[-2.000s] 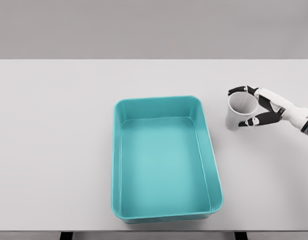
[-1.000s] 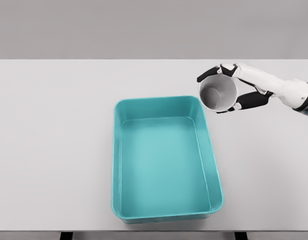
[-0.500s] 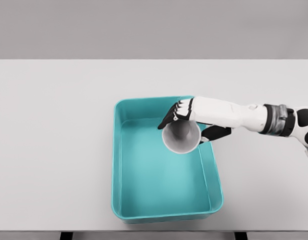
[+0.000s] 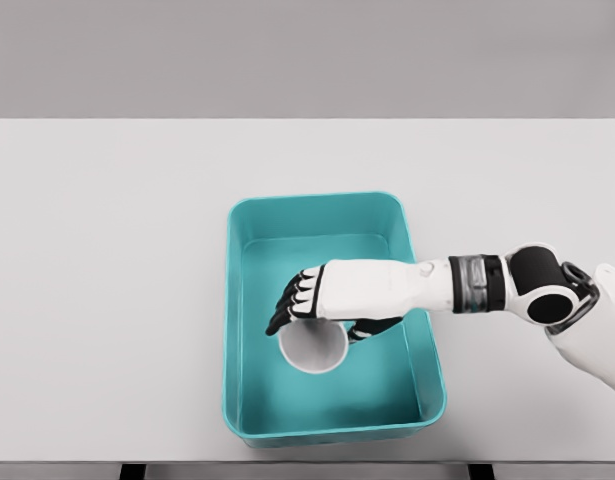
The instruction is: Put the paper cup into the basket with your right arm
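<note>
From the head view, the right hand (image 4: 322, 300) has its fingers (image 4: 292, 300) wrapped around the paper cup (image 4: 314, 346), inside the teal basket (image 4: 235, 330) on the white counter (image 4: 107, 280). The cup looks light and easy to crush, so a soft hold on its sides seems best.

White paper cup (image 4: 313, 348) tipped, inside teal basket (image 4: 237, 330)

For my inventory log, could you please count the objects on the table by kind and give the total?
Paper cup: 1, white, held by the right hand over the basket's inside.
Basket: 1, teal, rectangular, on the white table.
Total: 2 objects.
</note>
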Motion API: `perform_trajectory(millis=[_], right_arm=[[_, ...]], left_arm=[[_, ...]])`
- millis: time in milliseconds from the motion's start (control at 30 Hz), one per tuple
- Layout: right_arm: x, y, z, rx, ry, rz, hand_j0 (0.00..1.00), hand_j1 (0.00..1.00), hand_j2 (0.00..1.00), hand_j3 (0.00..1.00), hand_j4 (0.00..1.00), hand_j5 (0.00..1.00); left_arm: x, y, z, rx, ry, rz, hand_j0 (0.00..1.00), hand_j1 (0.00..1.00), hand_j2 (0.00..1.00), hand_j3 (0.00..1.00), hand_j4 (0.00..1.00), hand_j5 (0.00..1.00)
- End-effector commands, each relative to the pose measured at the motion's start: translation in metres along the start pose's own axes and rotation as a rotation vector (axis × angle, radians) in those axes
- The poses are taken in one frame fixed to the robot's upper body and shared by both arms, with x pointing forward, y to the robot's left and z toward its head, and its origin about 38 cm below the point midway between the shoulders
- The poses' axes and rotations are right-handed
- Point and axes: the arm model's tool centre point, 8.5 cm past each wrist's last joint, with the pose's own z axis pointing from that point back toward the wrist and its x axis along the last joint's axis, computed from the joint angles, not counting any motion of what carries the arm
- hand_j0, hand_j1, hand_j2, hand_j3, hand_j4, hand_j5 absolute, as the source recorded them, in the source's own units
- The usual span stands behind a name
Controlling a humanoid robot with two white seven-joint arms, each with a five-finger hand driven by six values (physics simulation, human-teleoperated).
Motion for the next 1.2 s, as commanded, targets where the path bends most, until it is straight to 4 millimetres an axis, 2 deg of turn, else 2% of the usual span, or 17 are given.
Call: perform_trajectory(millis=[0, 100, 167, 200, 233, 300, 400, 433, 467, 500, 567, 667, 733, 900, 1000, 1167], right_arm=[[0.001, -0.001, 0.000, -0.003, 0.001, 0.003, 1.00, 1.00, 1.00, 1.00, 1.00, 1.00], [-0.002, -0.005, 0.006, -0.004, 0.016, 0.011, 1.00, 1.00, 1.00, 1.00, 1.00, 1.00], [-0.007, -0.021, 0.022, -0.046, 0.056, 0.034, 1.00, 1.00, 1.00, 1.00, 1.00, 1.00], [-0.010, -0.031, 0.033, -0.077, 0.075, 0.040, 1.00, 1.00, 1.00, 1.00, 1.00, 1.00], [-0.010, -0.050, 0.052, -0.167, 0.066, 0.003, 1.00, 1.00, 1.00, 1.00, 1.00, 1.00], [-0.008, -0.070, 0.076, -0.278, 0.043, -0.047, 1.00, 1.00, 1.00, 1.00, 1.00, 1.00], [-0.004, -0.090, 0.099, -0.421, -0.021, -0.130, 1.00, 1.00, 1.00, 1.00, 1.00, 1.00], [-0.010, -0.094, 0.114, -0.467, 0.000, -0.145, 1.00, 1.00, 1.00, 1.00, 1.00, 1.00], [-0.018, -0.092, 0.124, -0.495, 0.026, -0.170, 1.00, 1.00, 1.00, 1.00, 1.00, 1.00], [-0.046, -0.081, 0.153, -0.563, 0.119, -0.242, 1.00, 1.00, 1.00, 1.00, 1.00, 1.00], [-0.069, -0.058, 0.183, -0.614, 0.229, -0.316, 1.00, 1.00, 1.00, 1.00, 1.00, 1.00], [-0.078, -0.037, 0.223, -0.701, 0.344, -0.343, 1.00, 1.00, 1.00, 1.00, 1.00, 1.00], [-0.077, -0.021, 0.228, -0.711, 0.384, -0.351, 1.00, 1.00, 1.00, 1.00, 1.00, 1.00], [-0.075, -0.010, 0.229, -0.701, 0.397, -0.366, 1.00, 1.00, 1.00, 1.00, 1.00, 1.00], [-0.074, -0.010, 0.237, -0.721, 0.411, -0.361, 1.00, 1.00, 1.00, 1.00, 1.00, 1.00], [-0.074, -0.012, 0.235, -0.726, 0.403, -0.357, 1.00, 1.00, 1.00, 1.00, 1.00, 1.00]], left_arm=[[0.000, 0.000, 0.000, 0.000, 0.000, 0.000, 1.00, 1.00, 1.00, 1.00, 1.00, 1.00], [0.000, 0.000, 0.000, 0.000, 0.000, 0.000, 1.00, 1.00, 1.00, 1.00, 1.00, 1.00], [0.000, 0.000, 0.000, 0.000, 0.000, 0.000, 1.00, 1.00, 1.00, 1.00, 1.00, 1.00], [0.000, 0.000, 0.000, 0.000, 0.000, 0.000, 1.00, 1.00, 1.00, 1.00, 1.00, 1.00], [0.000, 0.000, 0.000, 0.000, 0.000, 0.000, 1.00, 1.00, 1.00, 1.00, 1.00, 1.00], [0.000, 0.000, 0.000, 0.000, 0.000, 0.000, 1.00, 1.00, 1.00, 1.00, 1.00, 1.00], [0.000, 0.000, 0.000, 0.000, 0.000, 0.000, 1.00, 1.00, 1.00, 1.00, 1.00, 1.00], [0.000, 0.000, 0.000, 0.000, 0.000, 0.000, 1.00, 1.00, 1.00, 1.00, 1.00, 1.00], [0.000, 0.000, 0.000, 0.000, 0.000, 0.000, 1.00, 1.00, 1.00, 1.00, 1.00, 1.00], [0.000, 0.000, 0.000, 0.000, 0.000, -0.001, 1.00, 1.00, 1.00, 1.00, 1.00, 1.00], [0.000, 0.000, 0.000, 0.000, 0.000, 0.000, 1.00, 1.00, 1.00, 1.00, 1.00, 1.00], [0.000, 0.000, 0.000, 0.000, 0.000, 0.000, 1.00, 1.00, 1.00, 1.00, 1.00, 1.00], [0.000, 0.000, 0.000, 0.000, 0.000, 0.000, 1.00, 1.00, 1.00, 1.00, 1.00, 1.00], [0.000, 0.000, 0.000, 0.000, -0.002, 0.000, 1.00, 1.00, 1.00, 1.00, 1.00, 1.00], [0.000, 0.000, 0.000, 0.000, 0.000, 0.000, 1.00, 1.00, 1.00, 1.00, 1.00, 1.00], [0.000, 0.000, 0.000, 0.000, 0.000, -0.001, 1.00, 1.00, 1.00, 1.00, 1.00, 1.00]])
